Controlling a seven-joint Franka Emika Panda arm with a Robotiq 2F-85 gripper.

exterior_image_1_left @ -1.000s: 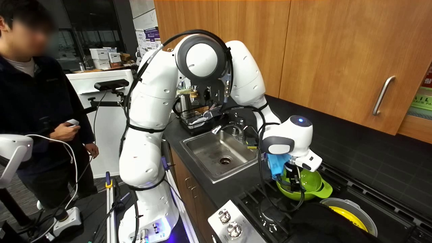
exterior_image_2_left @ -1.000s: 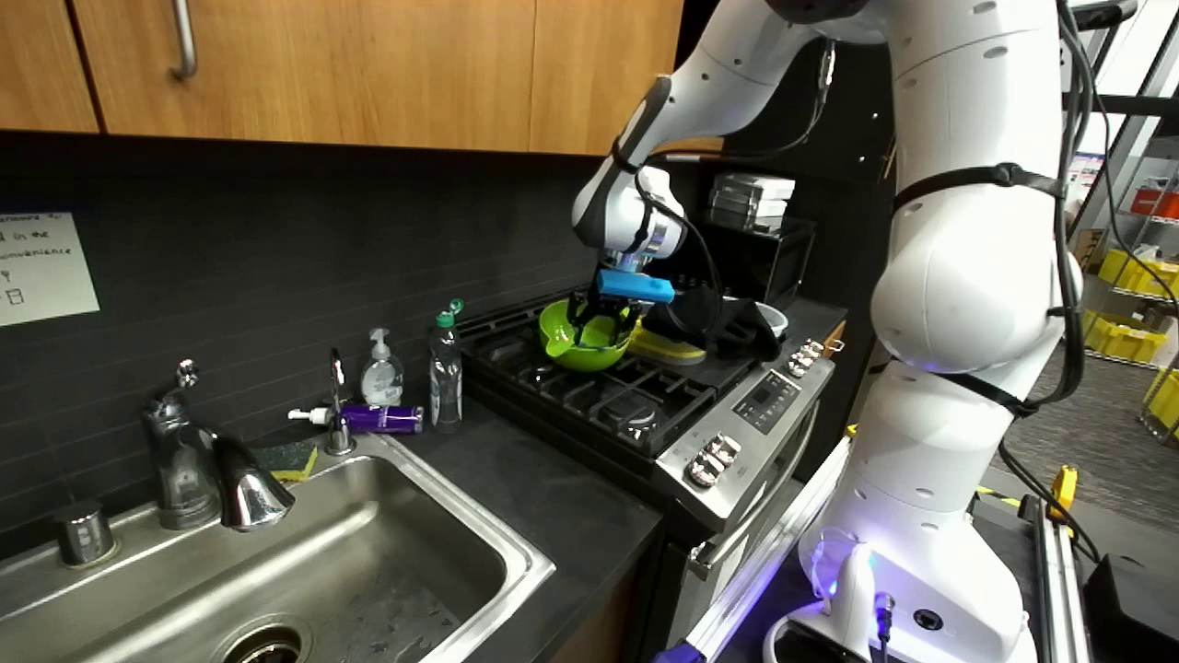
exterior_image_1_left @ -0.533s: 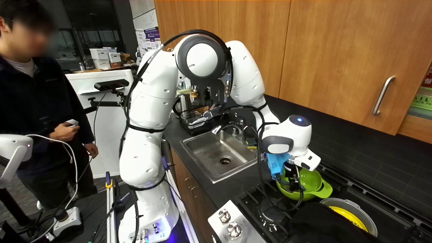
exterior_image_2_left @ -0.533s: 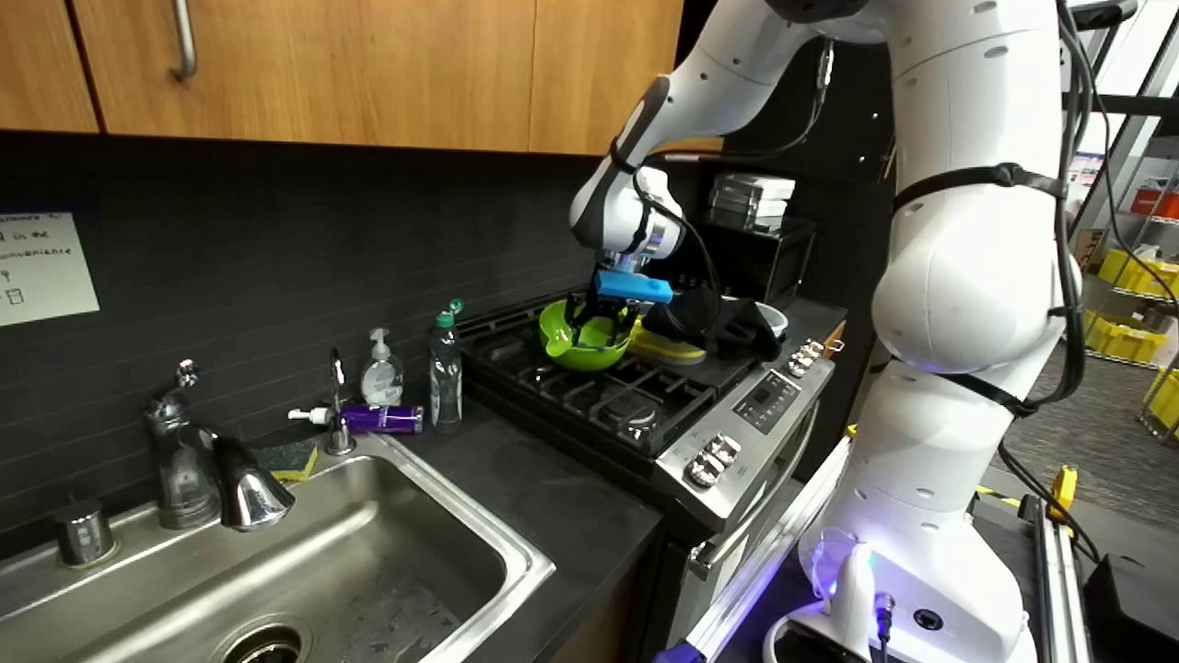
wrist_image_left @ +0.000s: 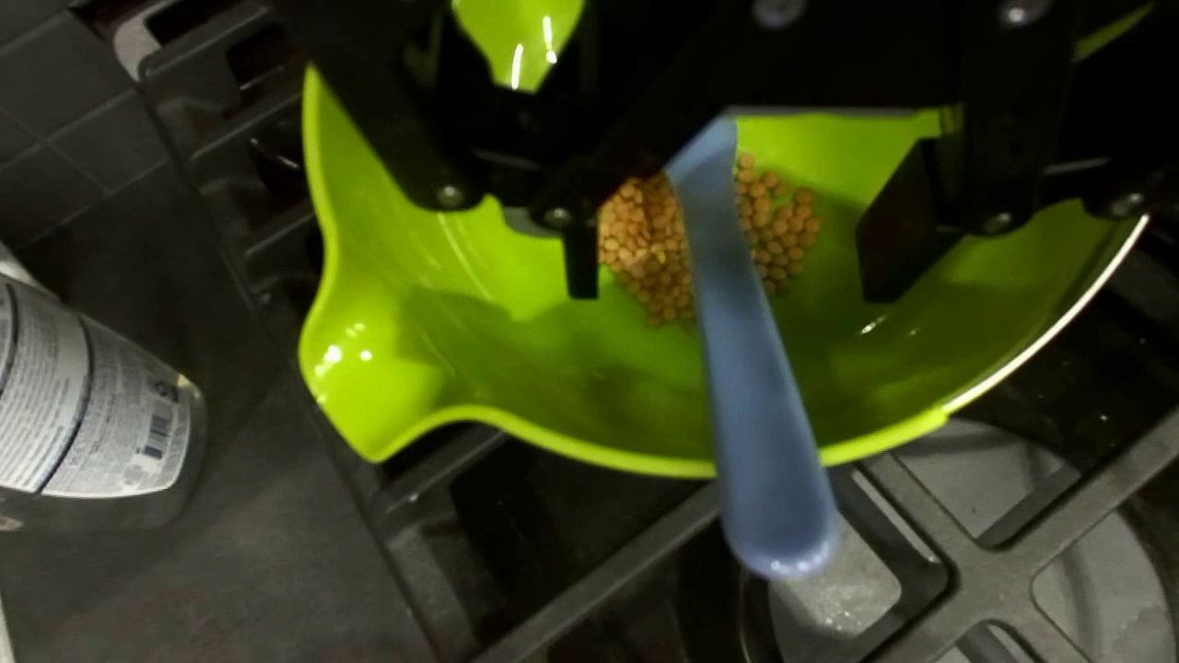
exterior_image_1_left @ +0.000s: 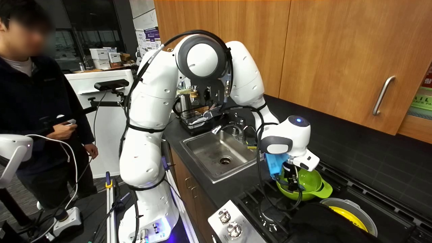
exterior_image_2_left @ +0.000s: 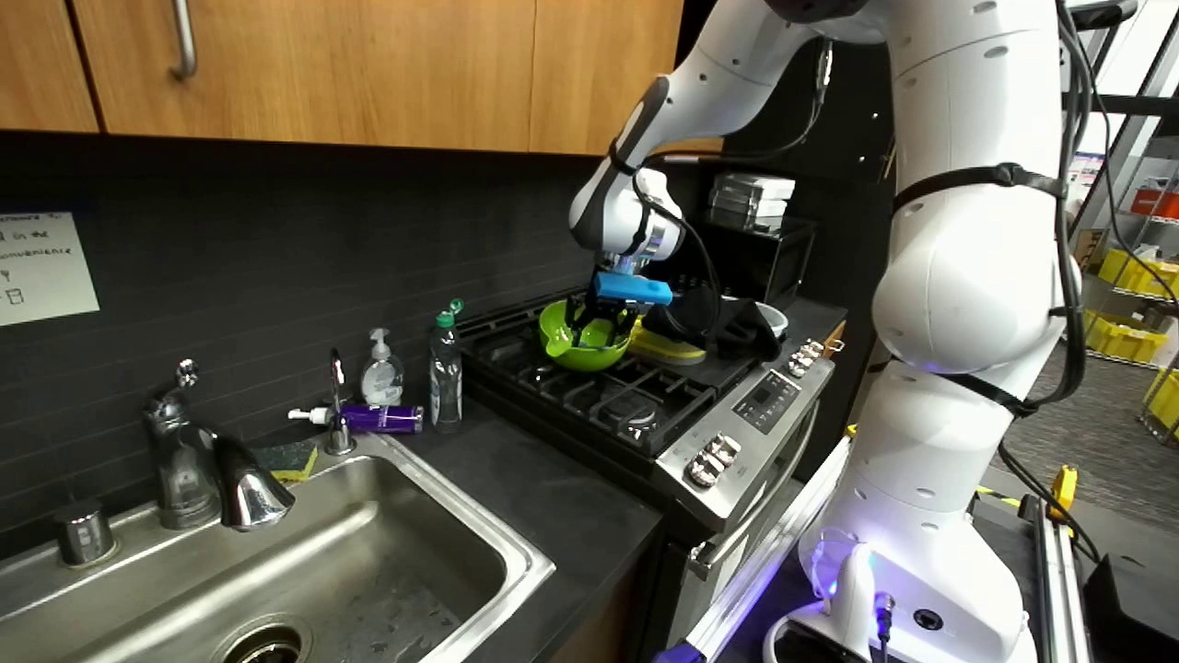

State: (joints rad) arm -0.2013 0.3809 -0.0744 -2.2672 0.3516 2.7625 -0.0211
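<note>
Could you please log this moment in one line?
gripper: open; blue handle: between jaws, ungripped; green bowl: on stove; tan pellets: in bowl

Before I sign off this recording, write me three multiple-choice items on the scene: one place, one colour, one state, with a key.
1. Where is the green bowl?
A) in the sink
B) on the stove
C) on the floor

2. What colour is the utensil handle jutting past the bowl's rim?
A) red
B) white
C) blue

3. How do the fingers stand?
A) apart
B) shut together
C) out of view

1 B: both exterior views show it there.
2 C: the wrist view shows it plain blue.
3 A: a clear gap lies between them in that view.
</note>
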